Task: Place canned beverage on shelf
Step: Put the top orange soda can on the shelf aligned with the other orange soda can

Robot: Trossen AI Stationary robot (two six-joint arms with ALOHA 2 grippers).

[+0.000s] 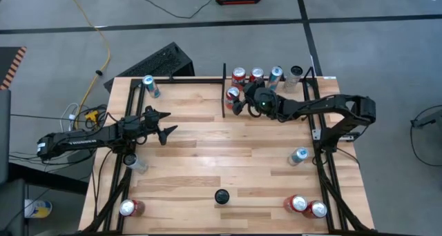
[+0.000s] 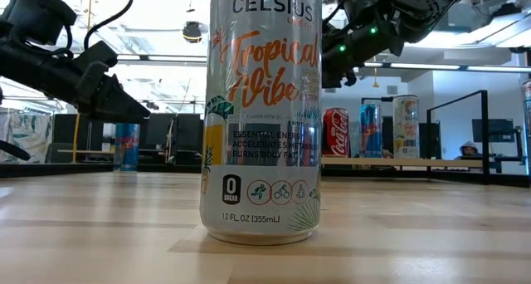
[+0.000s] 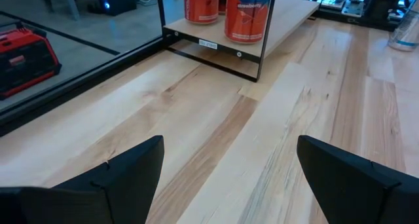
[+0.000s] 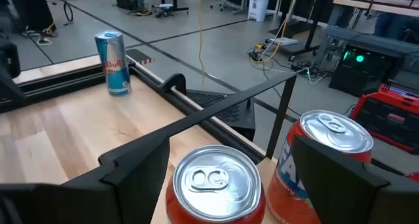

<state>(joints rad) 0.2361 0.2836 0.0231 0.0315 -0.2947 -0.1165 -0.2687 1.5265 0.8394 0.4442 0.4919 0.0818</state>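
On the shelf (image 1: 290, 91) at the table's far right, five cans stand: four in a back row and one red can (image 1: 233, 94) in front, just beside the divider (image 1: 224, 91). Over that red can, the right gripper (image 1: 238, 103) hangs with its fingers spread on either side, not touching. At the table's left, the left gripper (image 1: 166, 123) hovers open and empty. Seven more cans dot the table.
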